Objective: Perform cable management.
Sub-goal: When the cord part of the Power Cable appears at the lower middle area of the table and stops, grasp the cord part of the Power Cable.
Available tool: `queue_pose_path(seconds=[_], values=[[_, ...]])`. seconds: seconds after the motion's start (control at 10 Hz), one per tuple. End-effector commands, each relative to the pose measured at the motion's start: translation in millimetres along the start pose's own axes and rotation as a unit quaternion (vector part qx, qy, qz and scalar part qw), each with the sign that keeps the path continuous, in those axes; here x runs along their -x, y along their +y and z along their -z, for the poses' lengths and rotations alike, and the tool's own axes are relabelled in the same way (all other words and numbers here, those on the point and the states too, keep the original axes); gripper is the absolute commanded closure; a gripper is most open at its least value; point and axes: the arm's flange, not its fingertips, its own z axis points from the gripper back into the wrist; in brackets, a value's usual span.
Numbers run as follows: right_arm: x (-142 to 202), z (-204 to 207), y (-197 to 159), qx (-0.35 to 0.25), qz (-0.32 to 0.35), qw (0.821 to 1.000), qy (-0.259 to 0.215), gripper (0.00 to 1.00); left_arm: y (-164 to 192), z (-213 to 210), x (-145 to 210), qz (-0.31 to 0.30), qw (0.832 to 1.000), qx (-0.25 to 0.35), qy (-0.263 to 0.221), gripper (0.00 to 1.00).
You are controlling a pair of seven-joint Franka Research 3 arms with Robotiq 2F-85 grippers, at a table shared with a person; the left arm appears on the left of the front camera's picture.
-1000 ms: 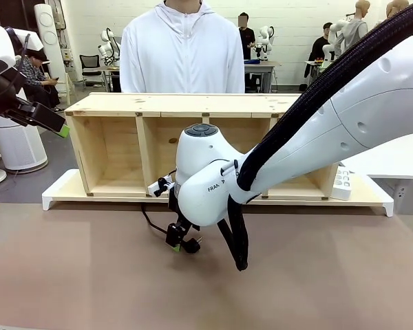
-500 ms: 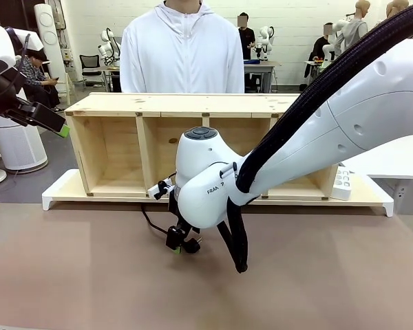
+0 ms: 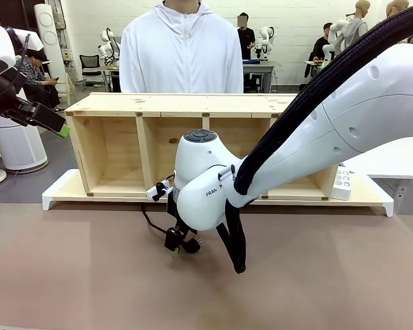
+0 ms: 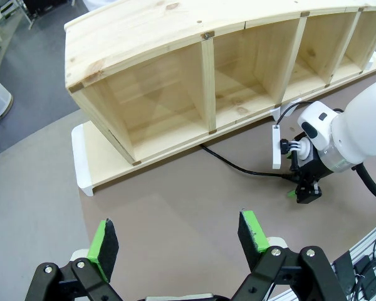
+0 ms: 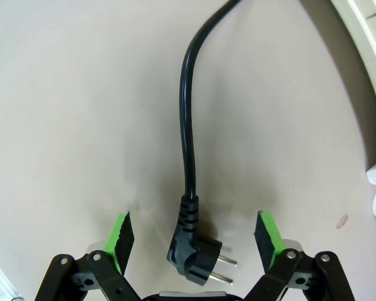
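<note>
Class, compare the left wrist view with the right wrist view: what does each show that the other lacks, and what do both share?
Left wrist, not right: the open compartments of the shelf and the open left gripper. Right wrist, not left: the two pins of the plug, inside the open right gripper. Both: the black cable on the brown table.

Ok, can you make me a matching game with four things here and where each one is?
Things:
1. thin black cable's chunky black plug
2. pale wooden shelf
3. white plastic multi-socket power strip
4. left end effector

Places or states:
A. has open compartments facing the robot
B. raised in the air, open, holding nothing
C. between the right end effector's open green pads
D. beside the shelf's right end

Pairs: 1-C, 2-A, 3-D, 4-B
</note>
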Motion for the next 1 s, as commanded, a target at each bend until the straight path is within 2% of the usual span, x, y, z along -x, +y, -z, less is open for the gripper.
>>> queue_pose_path(seconds=[0.0, 0.4, 0.5, 0.6, 0.7, 0.8, 0.9], values=[[-4.4, 11.1, -4.0, -0.003, -0.023, 0.999, -0.026, 0.00, 0.6, 0.5, -0.2, -0.002, 1.000, 0.000, 0.000, 0.00], [-3.8, 14.8, -8.9, 0.004, -0.020, 1.000, -0.023, 0.00, 0.6, 0.5, -0.2, -0.002, 1.000, 0.000, 0.000, 0.00], [-3.3, 15.3, -8.4, 0.007, -0.023, 1.000, -0.018, 0.14, 0.6, 0.5, -0.2, -0.002, 1.000, 0.000, 0.000, 0.00], [-4.0, 14.1, -10.4, 0.005, -0.020, 1.000, -0.015, 0.17, 0.6, 0.5, -0.2, -0.002, 1.000, 0.000, 0.000, 0.00], [-3.7, 13.7, -11.0, 0.005, -0.020, 1.000, -0.011, 0.32, 0.6, 0.5, -0.2, -0.002, 1.000, 0.000, 0.000, 0.00], [-3.1, 14.4, -10.4, 0.004, -0.020, 1.000, -0.009, 0.35, 0.6, 0.5, -0.2, -0.002, 1.000, 0.000, 0.000, 0.00], [-2.7, 14.2, -9.9, 0.002, -0.019, 1.000, -0.008, 0.49, 0.6, 0.5, -0.2, -0.002, 1.000, 0.000, 0.000, 0.00]])
